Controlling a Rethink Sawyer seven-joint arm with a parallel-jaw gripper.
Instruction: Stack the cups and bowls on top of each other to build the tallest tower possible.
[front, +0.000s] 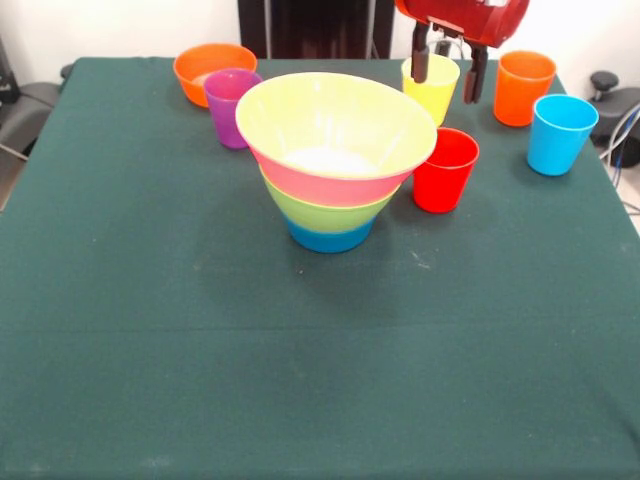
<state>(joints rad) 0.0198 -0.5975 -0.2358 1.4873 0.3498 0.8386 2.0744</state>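
On the green table, near its middle, stands the tower: nested bowls flaring upward from a narrow blue base through a green band and a pink band to a wide top bowl. That top bowl looks yellow-green, pale inside. The tower sits upright on the cloth.

At the far left, the small orange bowl rests on the table, apart from the tower. The purple cup stands upright just in front of it, overlapping its rim in this view, and close beside the tower's wide rim.

To the right of the tower, the red cup stands upright, very near the top bowl's edge; whether they touch cannot be told. Behind it stands the yellow cup. Further right are the orange cup and, nearer the camera, the blue cup, the two just beside each other.

The gripper hangs from the red arm at the top edge, its two dark fingers spread wide, one on either side of the yellow cup's rim. They hold nothing; whether either one touches the cup cannot be told.
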